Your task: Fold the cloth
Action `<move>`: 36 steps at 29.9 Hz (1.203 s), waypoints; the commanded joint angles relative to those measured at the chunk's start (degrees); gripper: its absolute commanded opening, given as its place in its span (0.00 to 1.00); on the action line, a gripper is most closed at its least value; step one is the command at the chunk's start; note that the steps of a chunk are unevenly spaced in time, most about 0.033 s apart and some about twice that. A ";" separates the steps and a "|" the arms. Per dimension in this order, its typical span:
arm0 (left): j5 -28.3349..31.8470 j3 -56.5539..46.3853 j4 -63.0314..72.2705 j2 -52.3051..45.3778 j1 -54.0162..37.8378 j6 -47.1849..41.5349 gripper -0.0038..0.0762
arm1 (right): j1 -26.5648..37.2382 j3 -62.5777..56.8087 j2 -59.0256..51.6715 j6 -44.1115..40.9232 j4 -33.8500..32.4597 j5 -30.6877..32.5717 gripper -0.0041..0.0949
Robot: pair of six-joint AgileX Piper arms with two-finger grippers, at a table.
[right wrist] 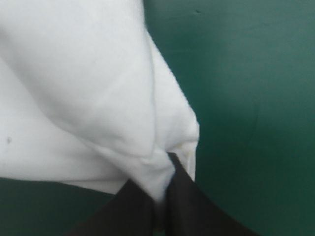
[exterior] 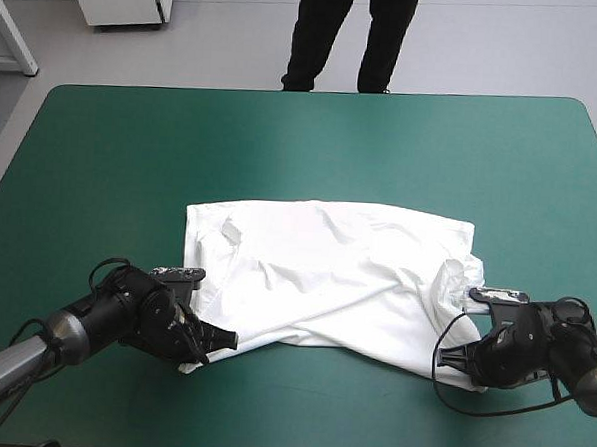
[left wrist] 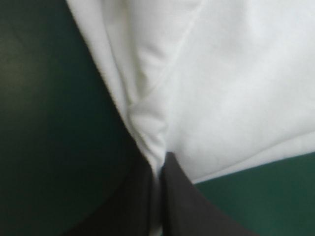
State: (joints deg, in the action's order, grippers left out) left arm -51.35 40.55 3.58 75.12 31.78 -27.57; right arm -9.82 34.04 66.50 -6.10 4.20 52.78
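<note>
The white T-shirt [exterior: 326,270] lies spread across the middle of the teal-green table, folded over on itself with wrinkles near its front edge. My left gripper [exterior: 212,344] is at the shirt's near left corner, shut on a pinched ridge of the T-shirt [left wrist: 147,132]. At the near right corner sits my right gripper [exterior: 462,357], shut on a bunched fold of the T-shirt [right wrist: 98,98]. In both wrist views the black fingers [left wrist: 177,206] [right wrist: 187,206] meet around white fabric. Both corners sit low, near the table.
Teal-green cover [exterior: 303,144] stretches bare between the shirt and the table's far edge, with more on both sides. A narrow strip of cover [exterior: 318,415] lies between the shirt and the near edge.
</note>
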 commanded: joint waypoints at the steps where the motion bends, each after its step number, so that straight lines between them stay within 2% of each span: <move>1: -2.73 3.44 -2.61 -1.67 0.06 1.35 0.02 | -0.06 3.41 -3.98 0.19 -1.11 3.36 0.03; 10: -5.70 14.58 -3.58 -2.86 0.06 4.25 0.02 | -0.06 16.05 -7.60 2.50 -1.01 7.22 0.02; 18: -5.53 21.52 -10.08 -2.76 0.06 3.91 0.02 | -0.06 22.20 -7.20 2.50 -1.77 1.67 0.02; 25: -3.36 24.97 -18.17 -0.50 0.06 2.06 0.02 | -0.06 25.92 0.28 2.50 -6.80 -1.70 0.02; 29: -2.87 28.10 -22.13 4.16 -0.04 2.06 0.02 | -0.06 29.42 5.58 1.03 -8.92 -5.49 0.02; 36: -1.34 36.04 -22.90 13.30 -5.44 2.23 0.02 | -0.06 36.78 14.66 0.38 -9.96 -6.62 0.02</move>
State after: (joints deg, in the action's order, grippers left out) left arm -54.55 71.84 -17.24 87.52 28.66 -24.92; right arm -9.82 66.45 79.73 -5.21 -3.74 49.25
